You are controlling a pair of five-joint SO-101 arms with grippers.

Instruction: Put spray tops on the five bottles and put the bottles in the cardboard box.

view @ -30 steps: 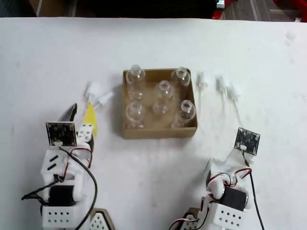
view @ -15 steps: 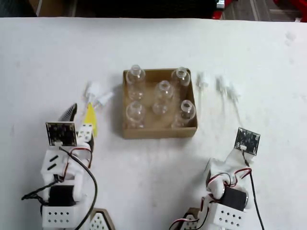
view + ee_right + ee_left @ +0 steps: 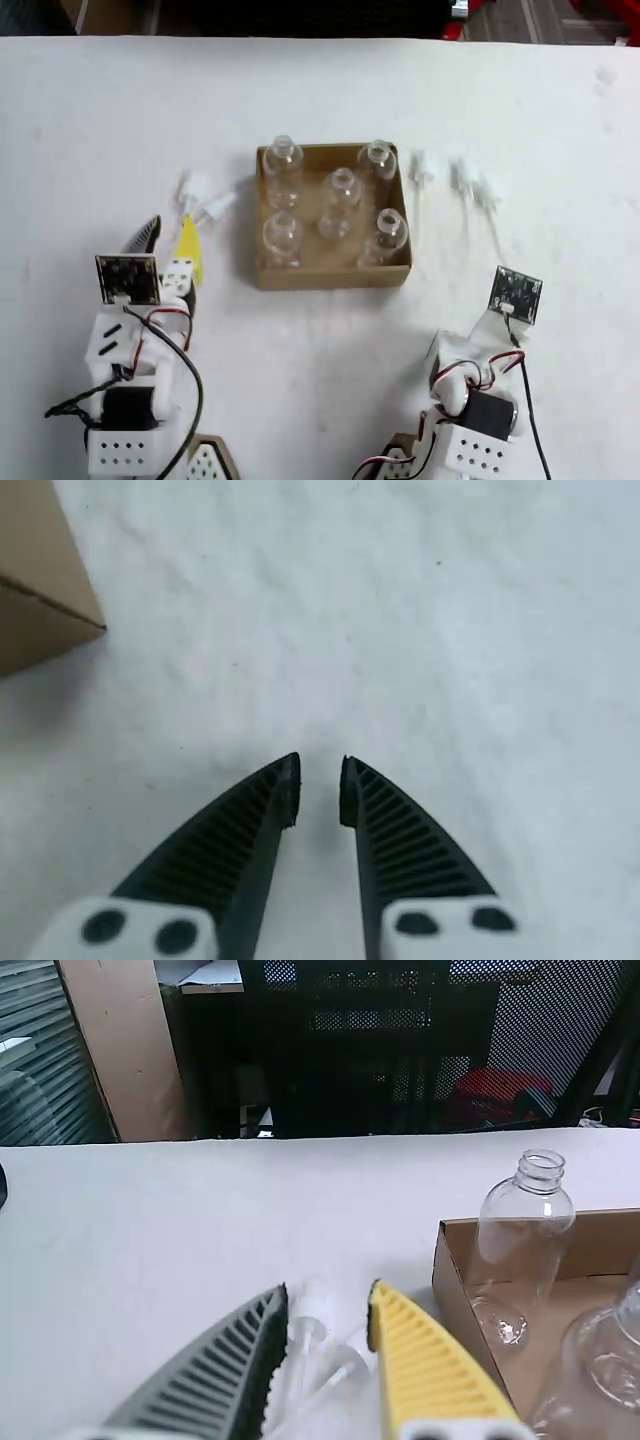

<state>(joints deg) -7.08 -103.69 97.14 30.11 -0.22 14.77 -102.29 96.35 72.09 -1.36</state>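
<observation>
Left hand (image 3: 325,1310): grey and yellow fingers a little apart, gripping nothing, low over the table (image 3: 100,100), a clump of spray tops (image 3: 200,195) just ahead
Right hand (image 3: 318,780): black fingers a narrow slit apart, nothing between them, near a box corner
Cardboard box (image 3: 333,276): mid-table, holding five clear bottles (image 3: 283,163), upright, necks bare
Hard to make out: the clump looks like two tops
Count: three more tops lie right of the box

High camera looks down; wrist cameras sit low, both catching the cardboard box (image 3: 330,276).
</observation>
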